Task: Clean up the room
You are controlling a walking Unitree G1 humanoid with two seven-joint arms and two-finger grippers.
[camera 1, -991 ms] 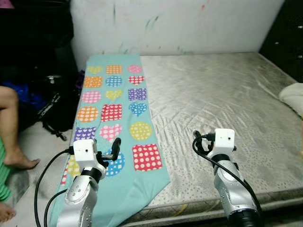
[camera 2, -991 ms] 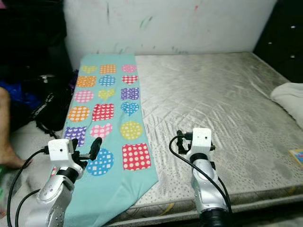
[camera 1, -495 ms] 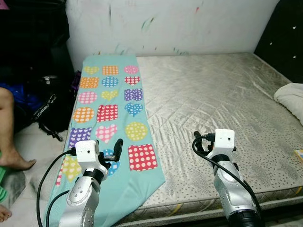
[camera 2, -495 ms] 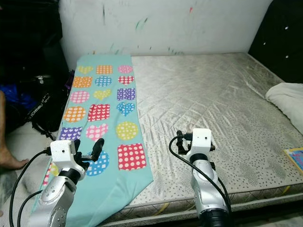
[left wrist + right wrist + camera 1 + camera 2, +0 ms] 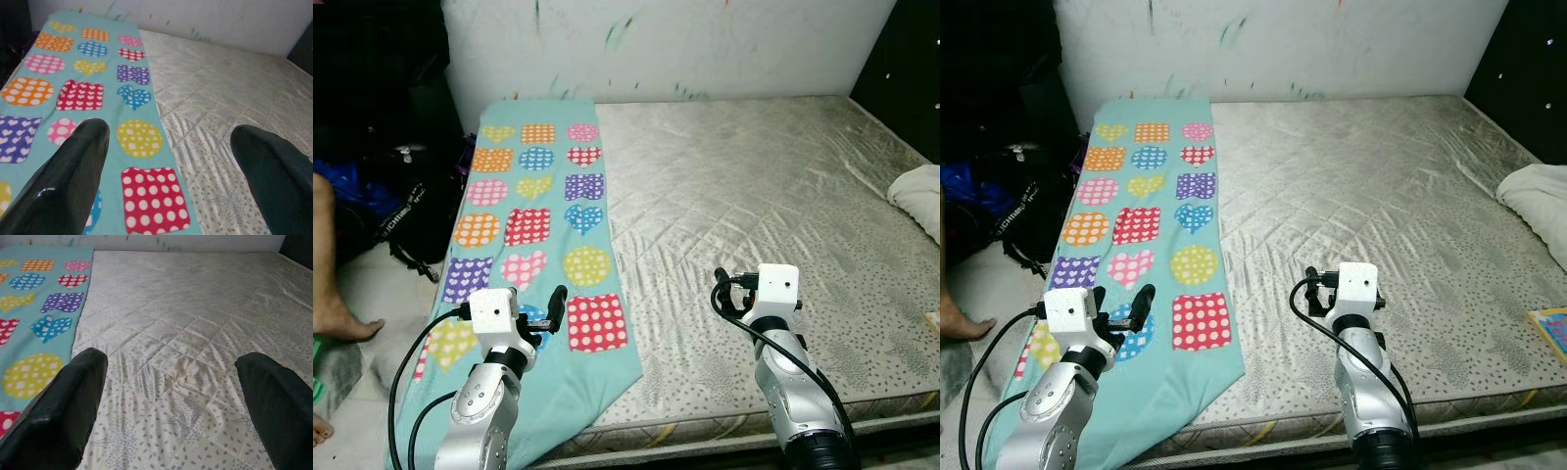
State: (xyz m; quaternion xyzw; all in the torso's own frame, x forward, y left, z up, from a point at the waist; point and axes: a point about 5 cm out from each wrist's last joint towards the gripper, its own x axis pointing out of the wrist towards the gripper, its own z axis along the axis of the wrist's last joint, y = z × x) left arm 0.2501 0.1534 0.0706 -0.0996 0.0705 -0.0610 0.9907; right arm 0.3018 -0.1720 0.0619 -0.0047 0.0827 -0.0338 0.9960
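A teal cloth with coloured dotted squares, hearts and circles lies along the left side of a bare grey quilted mattress. Its near end hangs over the mattress's front edge. My left gripper hovers over the cloth's near end, open and holding nothing; the left wrist view has its fingers spread over the red and yellow patches. My right gripper is held over the bare mattress near the front edge, open and holding nothing, with the cloth's edge off to its side.
A black bag sits on the floor left of the bed, beside a person's leg and foot. White bedding lies at the mattress's right edge, with a small colourful flat item near it. A white wall runs behind.
The whole picture has shifted as the camera moved, so more of the bed's front shows. Both arms keep the same pose and both grippers stay open.
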